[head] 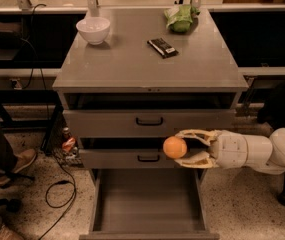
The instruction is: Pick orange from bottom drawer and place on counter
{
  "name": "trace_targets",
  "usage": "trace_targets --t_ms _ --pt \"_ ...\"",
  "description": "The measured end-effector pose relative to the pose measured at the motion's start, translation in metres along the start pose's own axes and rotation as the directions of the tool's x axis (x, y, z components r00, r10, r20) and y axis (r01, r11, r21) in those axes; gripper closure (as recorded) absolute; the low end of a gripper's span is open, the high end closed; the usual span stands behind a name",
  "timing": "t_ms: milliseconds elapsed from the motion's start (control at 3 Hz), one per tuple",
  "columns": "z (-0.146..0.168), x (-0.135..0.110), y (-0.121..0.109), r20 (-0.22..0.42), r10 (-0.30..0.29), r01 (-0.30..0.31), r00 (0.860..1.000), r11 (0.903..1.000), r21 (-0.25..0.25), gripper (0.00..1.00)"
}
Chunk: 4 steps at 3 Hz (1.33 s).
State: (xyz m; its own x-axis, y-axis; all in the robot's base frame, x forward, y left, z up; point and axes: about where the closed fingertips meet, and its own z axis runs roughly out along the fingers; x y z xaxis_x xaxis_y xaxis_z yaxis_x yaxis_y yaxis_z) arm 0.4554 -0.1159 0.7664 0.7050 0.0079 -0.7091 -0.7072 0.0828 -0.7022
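The orange (175,147) is small, round and smooth. My gripper (186,147) is shut on it, reaching in from the right on a white arm. It holds the fruit in the air in front of the middle drawer's face, above the open bottom drawer (149,200). That drawer is pulled out, and its wide grey floor is bare. The counter (132,64) is the flat grey top of the cabinet, well above the gripper.
On the counter stand a white bowl (93,30) at the back left, a green leafy bundle (181,18) at the back right and a dark flat packet (162,47). The two upper drawers (149,122) stick out slightly. A person's foot (13,165), cables and a can (68,144) lie at the left.
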Motion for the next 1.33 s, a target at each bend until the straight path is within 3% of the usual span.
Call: trace_targets --t_ms 333,667,1000,1333 --pt "0.000 0.000 0.000 0.000 0.000 0.000 1.000 1.0000 0.000 1.00" --pt "-0.002 -0.001 -0.032 -0.040 0.007 -0.004 0.999 0.9976 0.069 1.00" --pt "-0.006 0.001 -0.082 -0.119 0.031 -0.019 0.992 0.9943 0.105 1.00" --pt "-0.007 0.017 -0.119 -0.171 0.121 -0.102 0.978 0.9879 0.117 1.00"
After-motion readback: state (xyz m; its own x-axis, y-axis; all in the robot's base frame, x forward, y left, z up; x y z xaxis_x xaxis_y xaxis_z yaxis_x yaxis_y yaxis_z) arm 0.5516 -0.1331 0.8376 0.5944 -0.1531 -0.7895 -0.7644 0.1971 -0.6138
